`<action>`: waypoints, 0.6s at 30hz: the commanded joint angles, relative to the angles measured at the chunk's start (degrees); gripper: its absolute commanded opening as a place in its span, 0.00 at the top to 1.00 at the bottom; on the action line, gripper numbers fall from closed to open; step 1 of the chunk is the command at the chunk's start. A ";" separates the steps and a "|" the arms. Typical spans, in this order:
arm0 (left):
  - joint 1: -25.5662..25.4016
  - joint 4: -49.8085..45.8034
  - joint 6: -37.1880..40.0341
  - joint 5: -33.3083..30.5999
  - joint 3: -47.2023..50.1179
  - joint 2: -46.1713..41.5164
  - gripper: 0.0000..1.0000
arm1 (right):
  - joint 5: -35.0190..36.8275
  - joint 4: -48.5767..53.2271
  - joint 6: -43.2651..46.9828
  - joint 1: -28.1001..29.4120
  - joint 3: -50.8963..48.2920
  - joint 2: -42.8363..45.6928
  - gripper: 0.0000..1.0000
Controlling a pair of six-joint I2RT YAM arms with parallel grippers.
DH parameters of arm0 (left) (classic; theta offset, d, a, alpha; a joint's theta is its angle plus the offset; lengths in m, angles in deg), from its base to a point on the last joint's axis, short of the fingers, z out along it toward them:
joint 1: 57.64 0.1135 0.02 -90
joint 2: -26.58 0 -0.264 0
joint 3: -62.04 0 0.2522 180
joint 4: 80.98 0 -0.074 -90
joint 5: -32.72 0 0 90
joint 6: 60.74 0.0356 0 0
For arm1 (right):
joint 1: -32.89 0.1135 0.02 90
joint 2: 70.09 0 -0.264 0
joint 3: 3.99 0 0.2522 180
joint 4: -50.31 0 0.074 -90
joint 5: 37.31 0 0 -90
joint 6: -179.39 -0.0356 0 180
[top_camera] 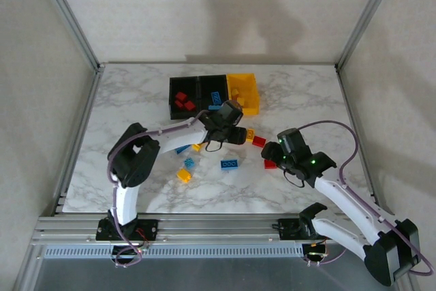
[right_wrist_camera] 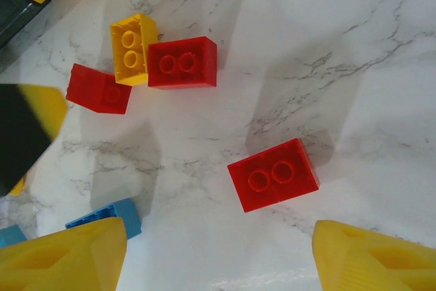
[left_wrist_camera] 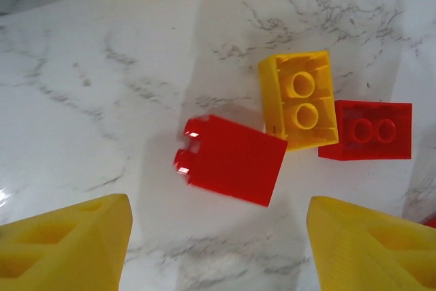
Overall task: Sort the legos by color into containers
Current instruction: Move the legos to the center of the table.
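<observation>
The containers (top_camera: 214, 93) sit far back at mid-worktop (top_camera: 129, 100), with bare marble open to their left. The left claw (left_wrist_camera: 218, 202) gapes wide and empty, a tipped red brick (left_wrist_camera: 231, 159) just ahead. The right claw (right_wrist_camera: 219, 226) is likewise wide and empty before a second red brick (right_wrist_camera: 274, 174). The overhead view gives red legos (top_camera: 182, 101) in the left black bin — the wrist views give how each brick lies.

No legible text, label, brand, number or sign anywhere, legos (left_wrist_camera: 231, 159) plain-faced, containers (top_camera: 197, 78) unmarked, marble tabletop (top_camera: 136, 100) without any print
</observation>
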 commanded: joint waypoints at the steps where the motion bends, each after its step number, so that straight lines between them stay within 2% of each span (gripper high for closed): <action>1: -0.37 -3.13 2.93 -0.24 -4.40 3.20 0.30 | -0.73 0.35 -1.53 -0.39 -1.80 2.36 0.28; 12: -0.62 -8.03 4.67 -2.51 -12.89 12.07 0.31 | -1.02 -0.80 -0.58 -0.74 -3.77 3.52 0.27; 18: -0.78 -9.08 4.85 -3.79 -13.20 12.50 0.44 | -1.51 -1.67 0.21 -1.12 -3.39 2.71 0.27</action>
